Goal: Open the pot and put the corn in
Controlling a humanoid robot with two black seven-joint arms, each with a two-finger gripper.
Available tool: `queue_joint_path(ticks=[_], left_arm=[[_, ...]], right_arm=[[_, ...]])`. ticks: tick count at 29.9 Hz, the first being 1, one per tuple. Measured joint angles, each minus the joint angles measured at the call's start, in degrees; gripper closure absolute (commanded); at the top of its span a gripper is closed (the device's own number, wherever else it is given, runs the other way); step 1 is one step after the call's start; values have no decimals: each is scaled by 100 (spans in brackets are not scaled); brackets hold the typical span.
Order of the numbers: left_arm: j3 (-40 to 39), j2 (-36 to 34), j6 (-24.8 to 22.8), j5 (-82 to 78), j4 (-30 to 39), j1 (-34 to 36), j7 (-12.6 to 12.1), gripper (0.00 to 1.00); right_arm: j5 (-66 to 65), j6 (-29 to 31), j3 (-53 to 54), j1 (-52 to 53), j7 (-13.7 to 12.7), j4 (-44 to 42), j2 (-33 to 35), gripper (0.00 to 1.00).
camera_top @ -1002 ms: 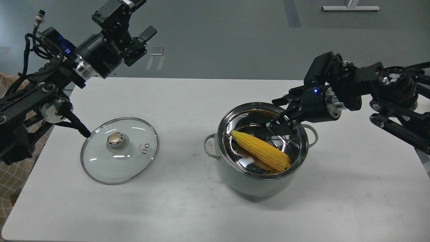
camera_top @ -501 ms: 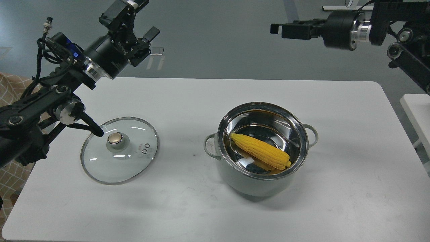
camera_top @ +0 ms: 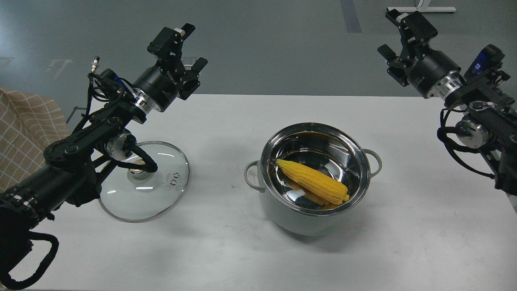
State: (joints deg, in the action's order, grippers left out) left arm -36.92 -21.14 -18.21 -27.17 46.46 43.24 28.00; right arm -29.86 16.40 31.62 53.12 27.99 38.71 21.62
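Since a second ago the right gripper (camera_top: 398, 34) has left the pot (camera_top: 314, 178) and pulled back high to the far right, its fingers released and empty. The corn (camera_top: 313, 182) lies loose inside the open pot on the desk (camera_top: 226, 250), the lid (camera_top: 151, 184) flat well to its left, so the task looks done. Farther back, the left gripper (camera_top: 188, 46) hangs spread and empty.
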Motion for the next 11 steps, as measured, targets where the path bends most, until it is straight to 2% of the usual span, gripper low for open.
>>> queue_joint_path(ticks=[6,11], left_arm=[[-12,355,-740,169,-765,1,0,2],[-9,506,-863,176,-950,2,0,2]], right_arm=[[128,19,804,-532,2,-100,-361,0],[130,-18,905,-762,2,-83,-410,0]])
